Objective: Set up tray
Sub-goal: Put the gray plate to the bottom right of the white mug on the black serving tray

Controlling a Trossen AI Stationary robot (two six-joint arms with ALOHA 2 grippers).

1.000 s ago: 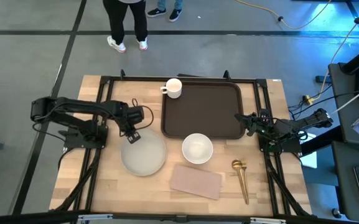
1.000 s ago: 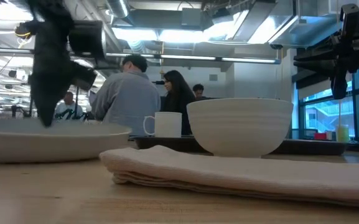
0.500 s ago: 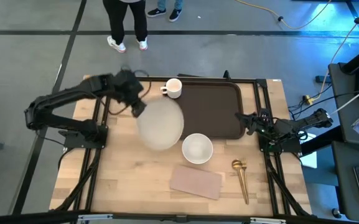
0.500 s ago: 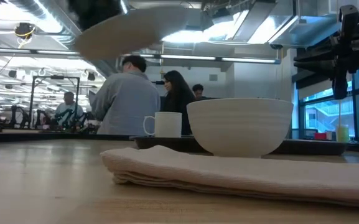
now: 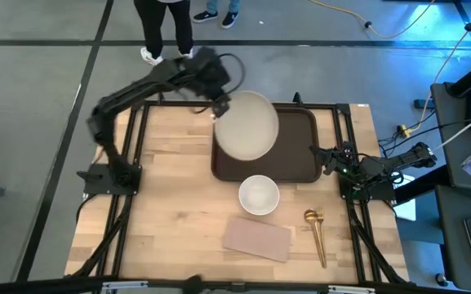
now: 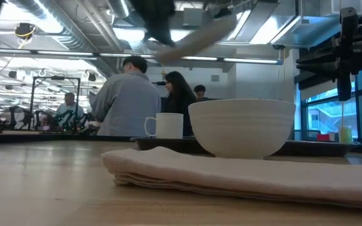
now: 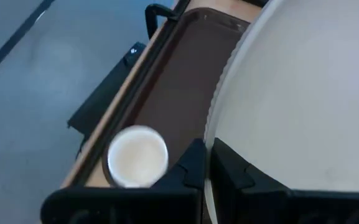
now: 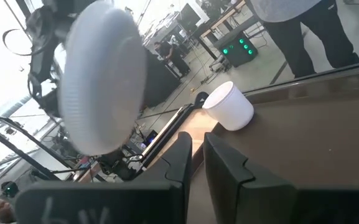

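My left gripper (image 5: 219, 104) is shut on the white plate (image 5: 248, 126), which hangs in the air over the left part of the dark brown tray (image 5: 291, 152). In the low view the plate (image 6: 196, 34) is tilted, high above the table. A white mug (image 7: 137, 156) stands by the tray's far left corner, below the plate's edge. The white bowl (image 5: 259, 195) sits on the table just near of the tray. My right gripper (image 5: 330, 159) waits at the tray's right edge, fingers slightly open. My left gripper pinches the plate's rim (image 7: 211, 134) between its two fingers (image 7: 193, 163), at the plate's far-left edge. The fingers come from the table's far left, slanting downward. The plate is lifted clear and tilted, reaching out from the fingers over the tray.
A pinkish-tan napkin (image 5: 256, 238) lies near the table's near edge, with a gold spoon (image 5: 317, 233) to its right. Bare wood (image 5: 162, 204) fills the table's left half. People stand in the room beyond the far edge (image 6: 130, 94).
My left gripper lifted the plate off the table's left part, carried it up and toward the far edge, then right toward the tray. The plate went from lying flat on the wood to hanging tilted over the tray's left part.
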